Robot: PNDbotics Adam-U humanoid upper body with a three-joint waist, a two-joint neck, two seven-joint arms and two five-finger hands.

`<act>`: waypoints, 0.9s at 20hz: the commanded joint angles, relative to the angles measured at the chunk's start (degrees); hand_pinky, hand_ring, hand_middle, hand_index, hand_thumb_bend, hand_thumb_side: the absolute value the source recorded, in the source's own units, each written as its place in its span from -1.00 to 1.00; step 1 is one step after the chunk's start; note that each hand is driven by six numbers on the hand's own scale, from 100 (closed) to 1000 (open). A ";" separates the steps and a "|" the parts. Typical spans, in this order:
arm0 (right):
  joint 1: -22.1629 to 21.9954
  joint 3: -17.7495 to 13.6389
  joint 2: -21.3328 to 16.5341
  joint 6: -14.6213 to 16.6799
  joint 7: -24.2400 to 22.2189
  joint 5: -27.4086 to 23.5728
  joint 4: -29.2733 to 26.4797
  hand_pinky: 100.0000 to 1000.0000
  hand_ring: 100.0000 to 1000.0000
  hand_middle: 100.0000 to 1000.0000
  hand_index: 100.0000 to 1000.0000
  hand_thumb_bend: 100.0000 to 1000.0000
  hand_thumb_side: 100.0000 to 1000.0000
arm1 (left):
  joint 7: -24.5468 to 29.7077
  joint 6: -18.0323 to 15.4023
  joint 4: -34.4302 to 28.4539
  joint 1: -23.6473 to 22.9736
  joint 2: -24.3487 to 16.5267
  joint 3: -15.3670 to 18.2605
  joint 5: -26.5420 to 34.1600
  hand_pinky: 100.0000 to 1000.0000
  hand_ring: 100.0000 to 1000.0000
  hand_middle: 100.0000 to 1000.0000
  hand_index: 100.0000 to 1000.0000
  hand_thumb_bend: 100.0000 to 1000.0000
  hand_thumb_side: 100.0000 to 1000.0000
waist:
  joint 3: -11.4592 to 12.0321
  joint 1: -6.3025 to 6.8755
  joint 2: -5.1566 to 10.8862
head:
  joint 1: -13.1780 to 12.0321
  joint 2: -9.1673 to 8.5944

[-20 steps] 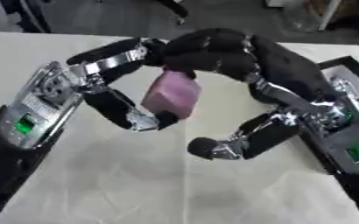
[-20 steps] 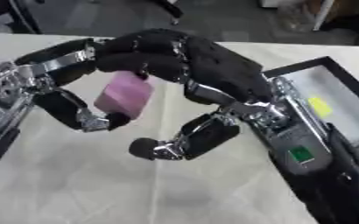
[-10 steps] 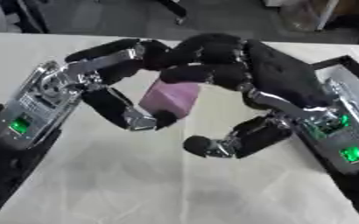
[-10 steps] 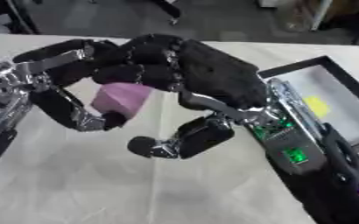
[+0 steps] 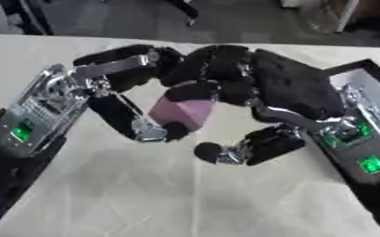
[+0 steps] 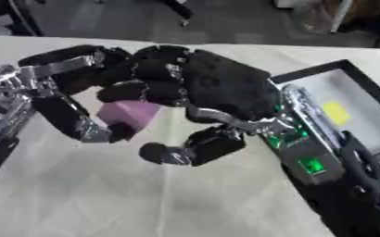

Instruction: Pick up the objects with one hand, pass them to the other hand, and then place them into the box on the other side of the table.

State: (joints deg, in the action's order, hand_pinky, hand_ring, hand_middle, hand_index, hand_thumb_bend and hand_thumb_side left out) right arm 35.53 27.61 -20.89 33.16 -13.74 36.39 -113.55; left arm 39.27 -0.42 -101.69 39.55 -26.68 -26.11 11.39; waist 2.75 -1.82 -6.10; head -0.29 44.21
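The hand-over is under way: the left hand [image 5: 116, 109] pinches the pink block [image 5: 183, 112] between thumb and fingers, while the right hand [image 5: 258, 92] curls over its top. Next, the right must grip before the left releases, then carry it to the box [image 6: 364, 106].

A cream table [image 5: 169, 199] meets dark floor [image 5: 250, 23].
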 commanded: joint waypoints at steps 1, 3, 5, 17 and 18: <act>0.47 -0.58 -0.13 0.15 -1.14 1.71 -1.04 0.68 0.69 0.69 0.82 -0.55 -0.85 | 0.58 0.39 -1.34 1.50 -1.08 -0.04 1.07 0.36 -0.19 -0.32 0.06 -1.00 -0.96 | -0.05 0.69 1.48 | 0.05 -0.10; 0.32 -0.45 -0.16 0.22 -1.99 2.57 -1.04 0.69 0.69 0.70 0.83 -0.56 -0.86 | 0.92 0.66 -1.27 1.56 -1.12 -0.29 1.31 0.36 -0.19 -0.32 0.06 -1.00 -0.96 | -0.04 0.74 1.51 | 0.08 -0.10; 0.20 -0.37 -0.11 0.13 -2.90 3.27 -1.04 0.69 0.70 0.70 0.83 -0.56 -0.87 | 1.26 0.88 -1.26 1.67 -1.05 -0.54 1.67 0.36 -0.19 -0.32 0.06 -1.00 -0.96 | -0.02 0.78 1.54 | 0.10 -0.10; -0.49 -0.31 0.14 -1.53 -6.52 6.52 -1.04 0.68 0.65 0.53 0.82 -0.69 -0.96 | 2.56 1.53 -2.09 2.43 -0.52 -1.41 2.57 0.36 -0.19 -0.32 0.07 -1.00 -0.97 | -0.01 0.91 1.65 | -0.03 -0.10; -0.52 -0.31 0.15 -1.59 -6.47 6.69 -1.04 0.67 0.65 0.53 0.82 -0.69 -0.96 | 2.63 1.55 -2.18 2.49 -0.48 -1.44 2.60 0.36 -0.19 -0.32 0.07 -1.00 -0.97 | 0.00 0.91 1.67 | -0.02 -0.10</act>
State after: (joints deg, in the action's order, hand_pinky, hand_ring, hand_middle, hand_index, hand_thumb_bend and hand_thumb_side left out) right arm 34.77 27.32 -20.32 32.11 -19.58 42.03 -115.41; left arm 41.41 1.61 -101.48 39.88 -27.21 -27.41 12.75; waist 2.76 -1.81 -6.10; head -0.31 44.21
